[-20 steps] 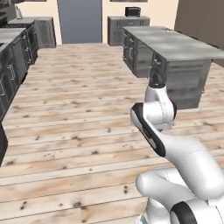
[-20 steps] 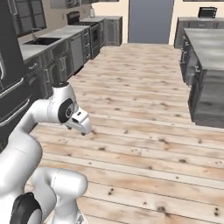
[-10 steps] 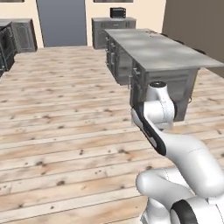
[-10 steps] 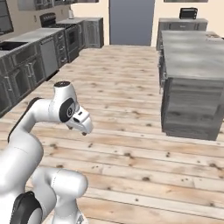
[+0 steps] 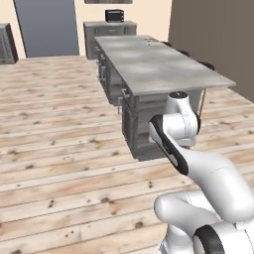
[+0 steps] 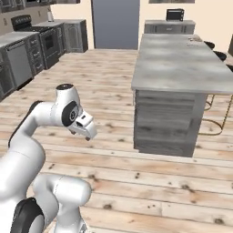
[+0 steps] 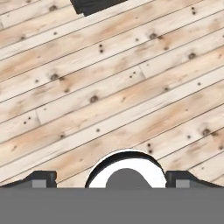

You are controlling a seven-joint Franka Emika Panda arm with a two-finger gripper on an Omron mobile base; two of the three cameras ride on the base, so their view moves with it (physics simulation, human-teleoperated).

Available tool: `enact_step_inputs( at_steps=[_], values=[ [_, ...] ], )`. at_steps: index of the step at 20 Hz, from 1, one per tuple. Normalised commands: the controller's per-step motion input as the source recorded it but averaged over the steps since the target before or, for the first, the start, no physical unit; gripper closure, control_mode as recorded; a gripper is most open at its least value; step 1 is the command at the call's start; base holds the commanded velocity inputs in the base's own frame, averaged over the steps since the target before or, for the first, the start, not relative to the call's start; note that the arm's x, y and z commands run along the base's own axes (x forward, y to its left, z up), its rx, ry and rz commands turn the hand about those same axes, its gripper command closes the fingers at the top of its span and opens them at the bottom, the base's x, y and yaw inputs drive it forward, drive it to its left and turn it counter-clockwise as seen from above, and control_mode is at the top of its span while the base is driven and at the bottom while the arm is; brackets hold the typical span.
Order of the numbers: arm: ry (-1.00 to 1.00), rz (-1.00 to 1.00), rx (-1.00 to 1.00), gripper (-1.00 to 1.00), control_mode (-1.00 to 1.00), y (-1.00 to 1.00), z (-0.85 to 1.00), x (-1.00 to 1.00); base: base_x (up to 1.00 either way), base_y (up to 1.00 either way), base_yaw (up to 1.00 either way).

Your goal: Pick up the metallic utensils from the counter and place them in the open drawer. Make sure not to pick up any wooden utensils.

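Grey marbled counter (image 5: pixel 158 67) sits ahead w/ small utensils, prob, at far end (image 6: pixel 195 40), too tiny to ID. Gripper (image 6: pixel 86 129) tucked over wood floor (image 7: pixel 113 87); claw state: open. Approach closer, confirm metal vs wood before reaching.

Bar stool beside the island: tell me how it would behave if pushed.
The bar stool has thin gold legs and a small dark seat, so it is probably light and would slide on the wooden floor. Its seat sits near counter height, so a high push might tip it.
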Motion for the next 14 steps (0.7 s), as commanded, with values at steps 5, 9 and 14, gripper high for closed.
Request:
enact_step_inputs(
  at_steps=[5, 9, 14],
  values=[
    [0.0, 0.0, 0.0, -1.0, 1.0, 0.0, 0.0, 0.0, 0.45, -1.0, -0.08],
    [0.0, 0.0, 0.0, -1.0, 1.0, 0.0, 0.0, 0.0, 0.11, -1.0, -0.03],
    [0.0, 0.0, 0.0, -1.0, 1.0, 0.0, 0.0, 0.0, 0.02, -1.0, -0.02]
  ],
)
